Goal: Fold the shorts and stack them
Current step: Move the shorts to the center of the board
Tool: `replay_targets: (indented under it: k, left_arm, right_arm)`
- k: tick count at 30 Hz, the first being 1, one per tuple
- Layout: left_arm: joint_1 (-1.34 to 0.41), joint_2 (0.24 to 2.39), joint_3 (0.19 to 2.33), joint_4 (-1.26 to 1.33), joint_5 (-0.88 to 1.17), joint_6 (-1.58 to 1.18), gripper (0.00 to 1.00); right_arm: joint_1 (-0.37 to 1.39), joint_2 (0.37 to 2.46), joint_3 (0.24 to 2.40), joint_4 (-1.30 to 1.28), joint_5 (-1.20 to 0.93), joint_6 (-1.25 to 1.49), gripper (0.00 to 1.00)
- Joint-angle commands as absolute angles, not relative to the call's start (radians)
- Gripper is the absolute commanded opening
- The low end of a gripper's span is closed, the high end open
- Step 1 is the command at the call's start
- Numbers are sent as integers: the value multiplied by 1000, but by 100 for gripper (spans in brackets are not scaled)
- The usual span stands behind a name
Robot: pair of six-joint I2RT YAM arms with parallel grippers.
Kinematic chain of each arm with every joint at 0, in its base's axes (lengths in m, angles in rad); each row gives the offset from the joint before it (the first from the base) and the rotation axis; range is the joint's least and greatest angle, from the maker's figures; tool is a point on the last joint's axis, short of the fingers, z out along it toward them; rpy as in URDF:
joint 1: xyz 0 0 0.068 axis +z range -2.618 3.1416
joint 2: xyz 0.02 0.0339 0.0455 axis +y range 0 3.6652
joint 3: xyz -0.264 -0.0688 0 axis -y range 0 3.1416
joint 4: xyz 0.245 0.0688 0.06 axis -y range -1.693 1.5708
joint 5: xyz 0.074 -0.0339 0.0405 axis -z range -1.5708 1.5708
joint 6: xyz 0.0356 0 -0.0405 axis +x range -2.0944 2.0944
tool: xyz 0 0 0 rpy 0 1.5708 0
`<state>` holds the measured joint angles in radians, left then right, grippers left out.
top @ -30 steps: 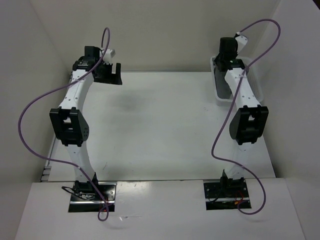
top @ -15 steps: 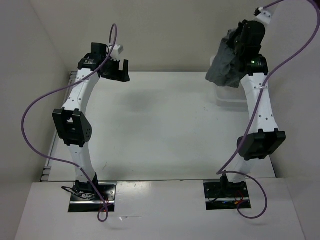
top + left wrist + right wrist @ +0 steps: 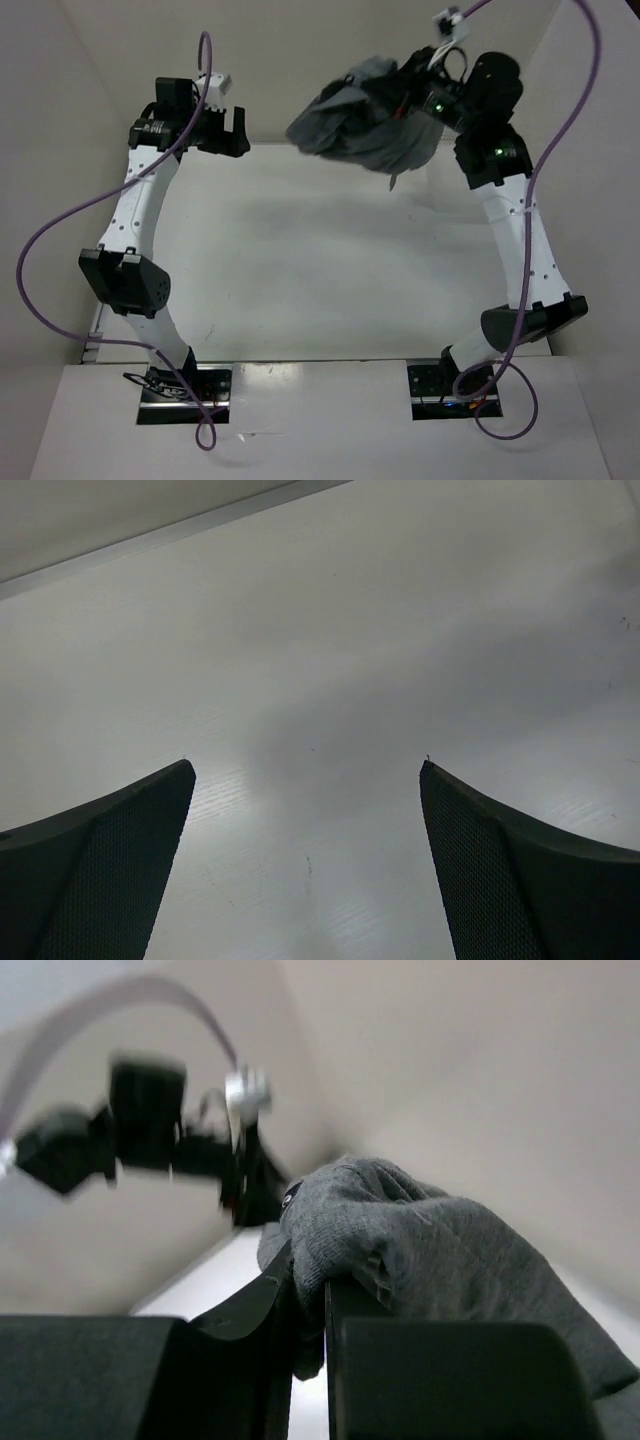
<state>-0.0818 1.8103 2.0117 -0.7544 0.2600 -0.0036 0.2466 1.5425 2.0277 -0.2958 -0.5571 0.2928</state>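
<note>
The grey shorts (image 3: 365,125) hang bunched in the air above the far middle-right of the table, held by my right gripper (image 3: 412,98). In the right wrist view the right gripper (image 3: 308,1282) is shut on a fold of the shorts (image 3: 430,1250), which drape over its right finger. My left gripper (image 3: 222,130) is raised at the far left of the table, open and empty. In the left wrist view the left gripper (image 3: 305,770) has its jaws wide apart over the bare white table (image 3: 330,660).
White walls enclose the table (image 3: 320,260) at the back and on both sides. The left arm (image 3: 150,1130) shows blurred in the right wrist view. Purple cables loop beside both arms.
My right arm has lifted the shorts out of the far right corner and swung them left over the table. The left gripper has risen slightly.
</note>
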Motion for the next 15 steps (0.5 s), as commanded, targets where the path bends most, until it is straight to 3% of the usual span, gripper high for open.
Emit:
replay_targets:
  k: [1,2,3,5,8,12,15]
  left_arm:
    - [-72,1727,1959,-744,273,0,100]
    - [-63,1727,1947,-744,264,0,100]
    - [-54,1715,1936,-744,250,0,100]
    - [-54,1706,1892,-744,229,0,100]
    - [-54,1687,1839,-744,187,0,100]
    - [-99,1654,1721,-744,118,0,100]
    - [-152,1640,1588,-735,75,0,100]
  right_arm:
    - [328,1516,1817,-281,-621,279,0]
    - [354,1516,1730,-281,-595,279,0]
    - [407,1516,1691,-270,-547,311,10]
    - [432,1563,1613,-235,-546,359,41]
    - [433,1655,1661,-225,-441,388,99]
    - [433,1743,1785,-282,-184,229,99]
    - [433,1721,1725,-293,-54,132,99]
